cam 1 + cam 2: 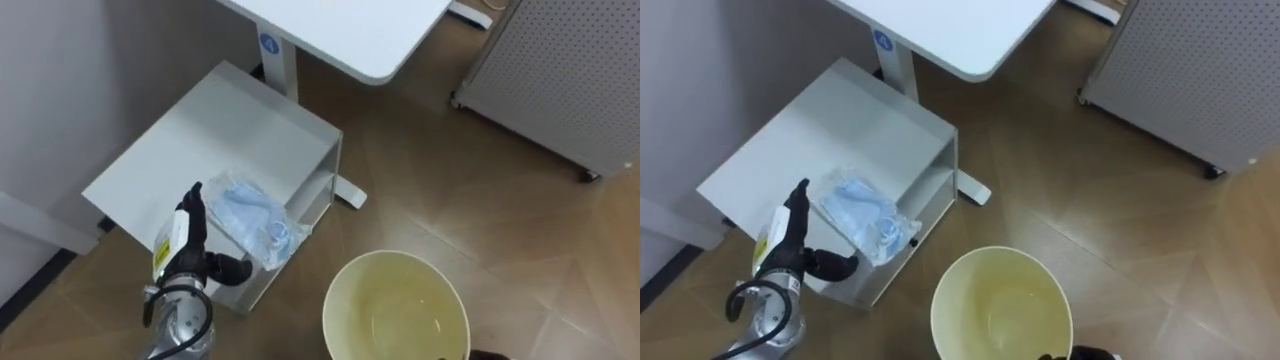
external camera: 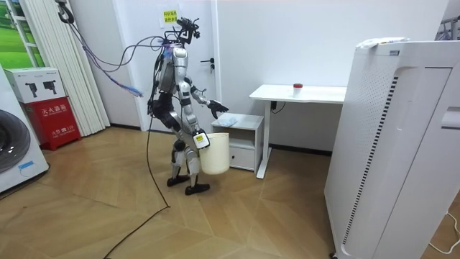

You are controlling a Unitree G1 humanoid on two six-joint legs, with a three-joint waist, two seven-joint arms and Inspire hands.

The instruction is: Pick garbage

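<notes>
Atop cabinet, one bag, one bucket alongside

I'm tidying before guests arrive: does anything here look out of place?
Yes. A crumpled bluish plastic wrapper lies on top of the low white cabinet, near its front corner, and it looks like loose litter. The left hand, fingers straight, is right beside it. The bin is lower, in front.

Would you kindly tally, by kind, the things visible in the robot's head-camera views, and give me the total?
White desk: 1
Low white cabinet: 1
Crumpled blue plastic bag: 1
Cream bin: 1
Perforated white unit: 1
Total: 5
</notes>
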